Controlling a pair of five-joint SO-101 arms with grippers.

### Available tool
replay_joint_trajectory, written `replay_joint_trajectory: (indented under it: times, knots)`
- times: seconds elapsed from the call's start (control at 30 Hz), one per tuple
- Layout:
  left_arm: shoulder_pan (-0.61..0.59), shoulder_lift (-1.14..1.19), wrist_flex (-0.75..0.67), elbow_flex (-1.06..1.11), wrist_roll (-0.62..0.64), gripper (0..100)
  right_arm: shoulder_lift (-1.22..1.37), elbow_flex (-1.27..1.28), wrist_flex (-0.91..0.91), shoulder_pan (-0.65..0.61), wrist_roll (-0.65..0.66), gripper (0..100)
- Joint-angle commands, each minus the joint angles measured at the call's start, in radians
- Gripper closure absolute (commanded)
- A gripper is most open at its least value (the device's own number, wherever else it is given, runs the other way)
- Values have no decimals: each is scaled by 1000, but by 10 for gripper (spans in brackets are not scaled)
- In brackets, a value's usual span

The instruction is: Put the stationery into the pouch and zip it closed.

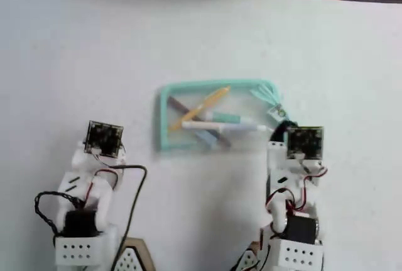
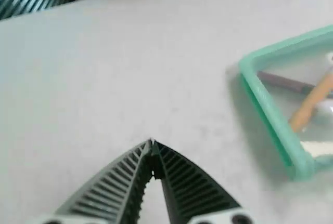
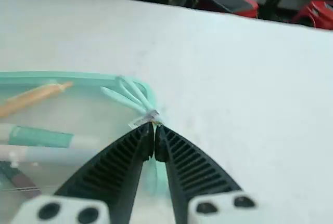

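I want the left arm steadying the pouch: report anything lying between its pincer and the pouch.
Nothing visible does. Just bare table separates the left pincer from the pouch and its green edge.

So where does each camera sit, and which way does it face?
High view: fixed above the table, looking down on the pouch; both arms show.
Left wrist view: on the left arm, facing bare table beside the pouch; its shut left gripper shows.
Right wrist view: on the right arm, facing the pouch's zip pull; its right gripper is shut on it.
Shared: all three show the pouch.
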Motion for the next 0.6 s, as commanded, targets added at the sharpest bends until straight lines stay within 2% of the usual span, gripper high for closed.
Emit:
replay_joint_trajectory:
  times: [0.0,0.13,0.23,0.3,0.47,0.57]
  knots:
    - [-8,-4,54,-3,2,976,-7,9,21,176,-115,974]
    - [-27,-4,58,-5,0,976,-7,9,19,325,-169,974]
    - [-56,-4,52,-6,2,976,-4,9,38,334,-169,974]
    - [-31,-4,60,-5,21,976,-7,9,87,298,-166,974]
    - [-5,-2,176,-5,292,976,-4,9,300,143,-164,974]
    - [-1,-2,262,-5,368,976,-5,9,418,65,-164,974]
